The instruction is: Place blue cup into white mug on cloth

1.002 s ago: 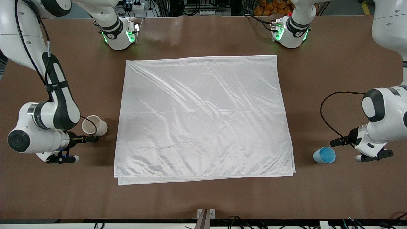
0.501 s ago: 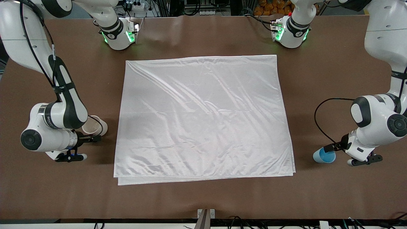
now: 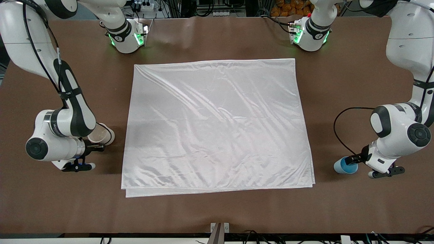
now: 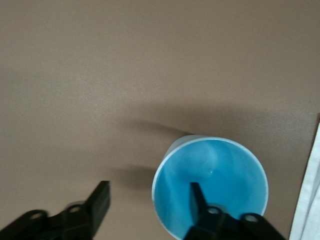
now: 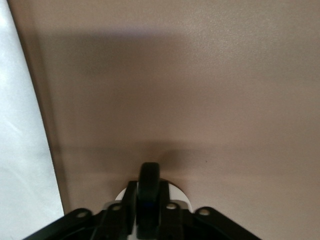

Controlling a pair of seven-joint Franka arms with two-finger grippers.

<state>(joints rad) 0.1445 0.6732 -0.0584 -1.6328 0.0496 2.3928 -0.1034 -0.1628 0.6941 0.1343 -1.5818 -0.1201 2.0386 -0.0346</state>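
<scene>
The blue cup (image 3: 342, 166) stands on the bare table beside the cloth (image 3: 217, 125), at the left arm's end. My left gripper (image 3: 354, 159) is open at its rim. In the left wrist view, one finger (image 4: 200, 202) is inside the blue cup (image 4: 220, 170) and the other (image 4: 97, 200) is outside over the table. The white mug (image 3: 101, 134) stands on the table at the right arm's end, partly hidden by the arm. My right gripper (image 3: 97, 146) is closing at its rim. Bits of the mug's white rim (image 5: 180, 192) show beside the fingers.
The brown table (image 3: 356, 84) lies bare around the cloth. The cloth's edge shows in the left wrist view (image 4: 312, 200) and in the right wrist view (image 5: 20, 150). The arm bases stand along the table's edge farthest from the front camera.
The left gripper has moved in to the blue cup and now straddles its wall. The right arm has shifted a little toward the cloth and covers more of the mug.
</scene>
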